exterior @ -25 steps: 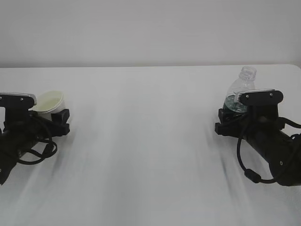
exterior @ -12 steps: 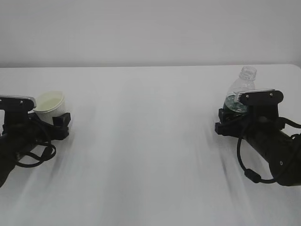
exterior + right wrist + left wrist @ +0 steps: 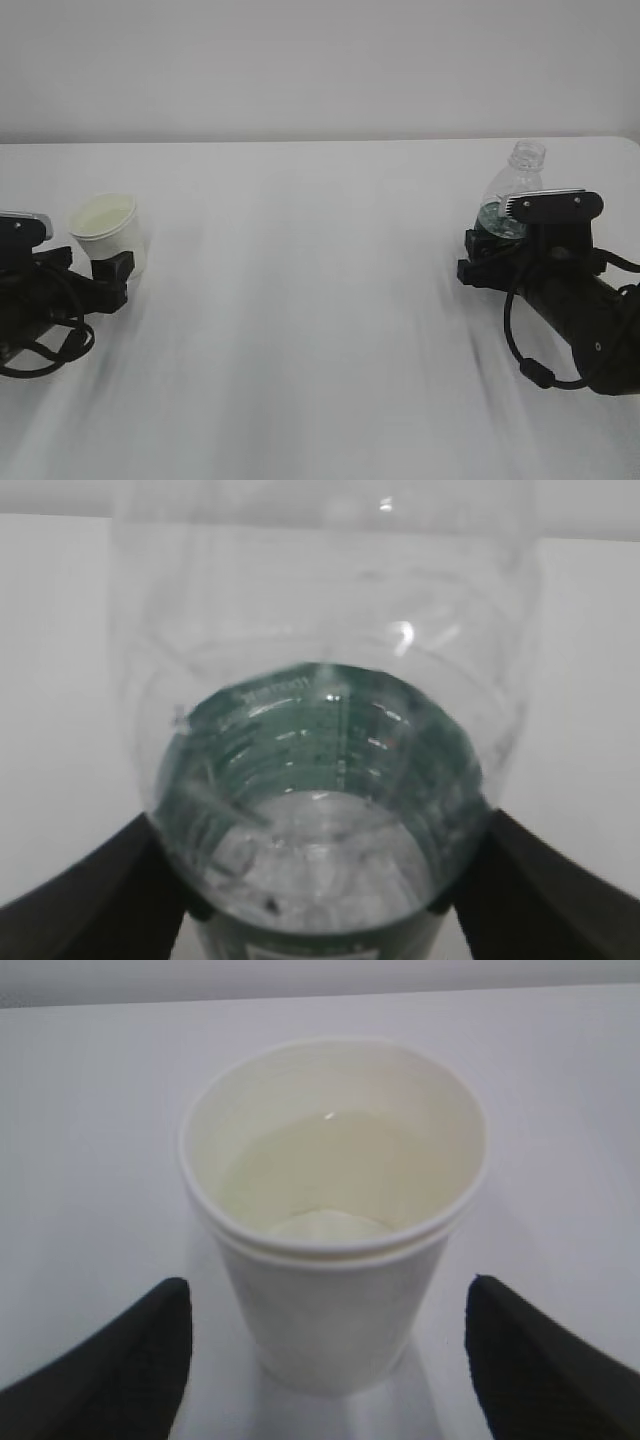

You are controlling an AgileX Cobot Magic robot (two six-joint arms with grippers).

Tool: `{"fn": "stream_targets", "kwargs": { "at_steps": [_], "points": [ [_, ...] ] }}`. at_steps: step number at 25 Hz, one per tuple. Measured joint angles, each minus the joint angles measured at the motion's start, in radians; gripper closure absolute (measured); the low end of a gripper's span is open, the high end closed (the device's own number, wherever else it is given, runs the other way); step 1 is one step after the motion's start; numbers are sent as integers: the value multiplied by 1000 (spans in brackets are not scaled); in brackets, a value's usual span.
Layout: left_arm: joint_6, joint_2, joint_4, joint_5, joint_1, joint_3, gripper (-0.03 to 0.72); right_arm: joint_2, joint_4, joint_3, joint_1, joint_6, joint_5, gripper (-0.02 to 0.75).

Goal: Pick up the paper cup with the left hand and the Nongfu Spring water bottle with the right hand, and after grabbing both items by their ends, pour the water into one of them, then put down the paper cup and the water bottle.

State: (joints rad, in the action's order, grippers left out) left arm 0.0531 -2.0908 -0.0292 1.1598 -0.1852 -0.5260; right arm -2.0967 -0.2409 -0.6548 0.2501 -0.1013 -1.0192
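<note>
Two grippers low on table point(image 3: 320, 300): left gripper point(image 3: 325, 1360) spread, clear of upright cup point(image 3: 104, 232), its arm cut off at frame edge. Right gripper point(image 3: 320, 880) pinches bottle point(image 3: 512, 190), hiding its base.

The paper cup point(image 3: 106, 233) stands upright on the left of the white table, white and tapered with a rolled rim and a pale yellowish inside; the left wrist view shows clear water point(image 3: 330, 1175) filling its lower part. The Nongfu Spring water bottle point(image 3: 510, 195) stands upright far to the right, clear ribbed plastic, uncapped, with a dark green label band (its lower half is hidden in the exterior view).
</note>
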Motion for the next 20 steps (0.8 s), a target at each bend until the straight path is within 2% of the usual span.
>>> {"fn": "stream_targets", "kwargs": {
  "at_steps": [10, 20],
  "points": [
    [-2, 101, 45, 0, 0, 150, 83, 0, 0, 0, 0, 0, -2, 158],
    [-2, 104, 89, -1, 0, 168, 95, 9, 31, 26, 0, 0, -2, 158]
  ]
}}
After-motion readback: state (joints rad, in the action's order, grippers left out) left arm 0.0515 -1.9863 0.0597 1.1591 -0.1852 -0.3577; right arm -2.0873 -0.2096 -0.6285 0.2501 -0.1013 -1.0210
